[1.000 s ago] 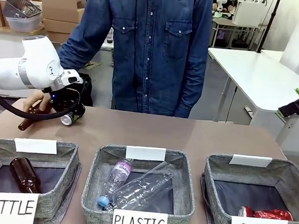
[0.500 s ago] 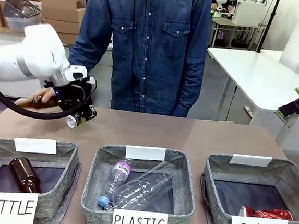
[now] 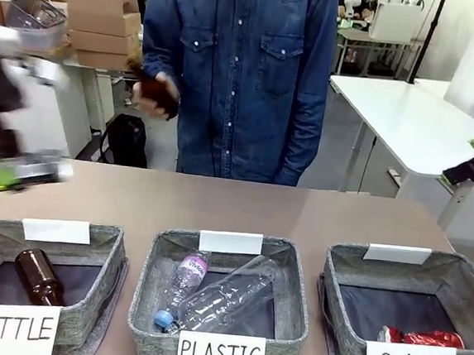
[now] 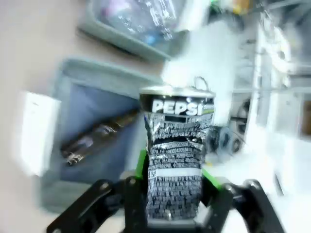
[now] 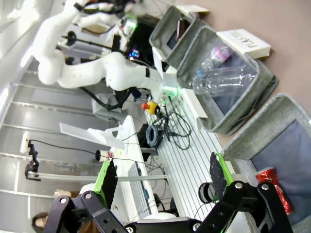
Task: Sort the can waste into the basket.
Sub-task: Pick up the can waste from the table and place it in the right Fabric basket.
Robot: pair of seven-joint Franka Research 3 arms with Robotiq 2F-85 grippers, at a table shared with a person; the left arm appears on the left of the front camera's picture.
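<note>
Progress is judged at about half. The red can (image 3: pixel 422 337) is lodged in the CAN basket (image 3: pixel 449 267), at the lower right of the front view, against the near wall. The silver can (image 4: pixel 177 160) is clamped upright in the left gripper (image 4: pixel 176 206), whose jaws are closed onto its crumpled body. In the left wrist view, the BOTTLE basket (image 4: pixel 73 82) is seen behind this can. A transfer across the table (image 3: pixel 243 207) to the far-right basket, followed by release, is therefore judged to be outstanding. In the front view the left arm is rendered as a blur at the left edge.

The right gripper (image 5: pixel 163 177) is spread wide and nothing is held. It is parked off the table at the right.

The table top is brown and matte. Three grey baskets are lined along its near edge: BOTTLE, PLASTIC basket (image 3: pixel 295 291) and CAN, left to right. A brown bottle (image 3: pixel 37 276) is contained in the first, and clear bottles (image 3: pixel 218 296) in the second.

A person in a denim shirt is placed at the top centre. A second bottle (image 3: pixel 159 98) is held in a raised hand (image 3: pixel 144 101). Cardboard boxes (image 3: pixel 101 20) are stacked at the upper left, and a white bench (image 3: pixel 400 117) is set at the upper right.
</note>
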